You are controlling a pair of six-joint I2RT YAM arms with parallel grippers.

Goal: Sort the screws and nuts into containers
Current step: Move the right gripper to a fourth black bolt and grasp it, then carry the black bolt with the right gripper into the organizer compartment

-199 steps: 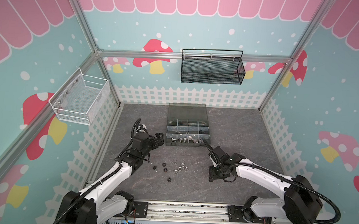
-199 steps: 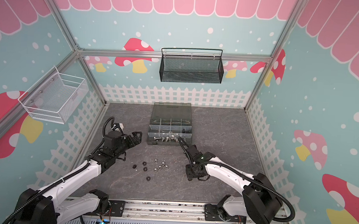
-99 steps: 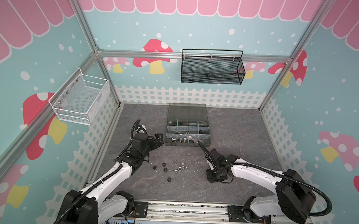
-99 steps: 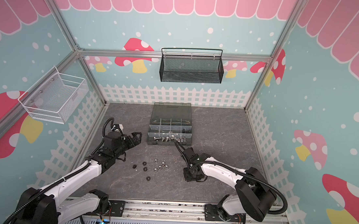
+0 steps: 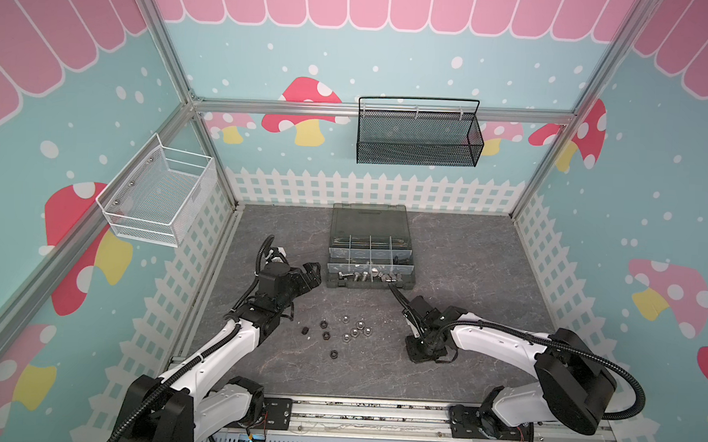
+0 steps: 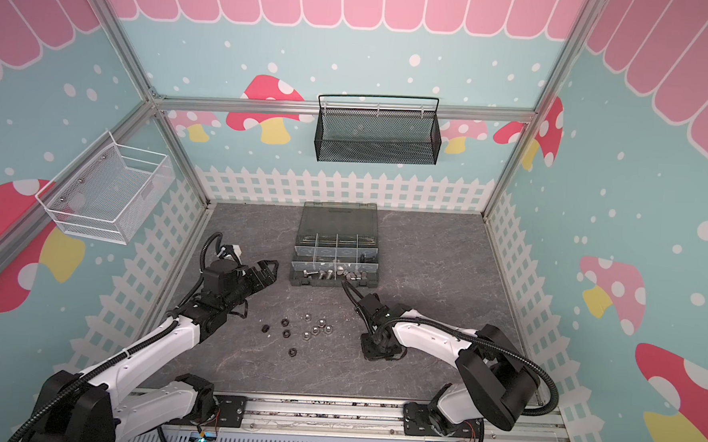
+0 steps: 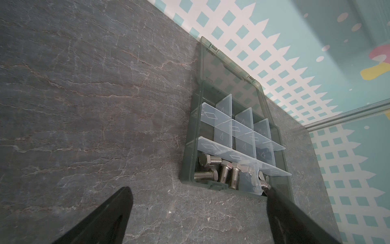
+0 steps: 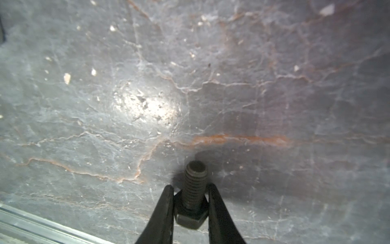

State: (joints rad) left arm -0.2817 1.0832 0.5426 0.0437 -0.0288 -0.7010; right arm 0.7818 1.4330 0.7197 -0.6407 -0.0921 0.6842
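The counter [image 5: 479, 253] under me was dark grey stone veined with pale and rusty cracks. It was boxed in by teal walls printed with mushrooms and a white picket fence. A white wire basket [image 5: 158, 195] hung on the left wall and a black mesh basket [image 5: 417, 136] on the back one, both well above the counter. An aluminium rail [image 5: 367, 414] ran along the near edge. The organiser case [image 5: 371, 286] sat mid-counter toward the back, its smoky lid [image 5: 369, 220] open toward the fence. Bare stone lay on either side of it.

My left jaws stood wide open just beside the case's front left corner, holding nothing. My right jaws pointed down at the counter, to the right of the loose nuts. They were closed on the black screw [image 8: 194, 186], one finger against each side of its hex head, the threaded shank sticking out ahead. I couldn't tell whether it was clear of the stone.

Of the light-walled containers [image 7: 242, 135], the front left one held silver screws [image 7: 223, 171], and the next along held more silver screws [image 7: 263, 181]. Silver nuts [image 5: 355, 332] and black nuts [image 5: 324, 335] lay scattered between my arms, apart from the case.
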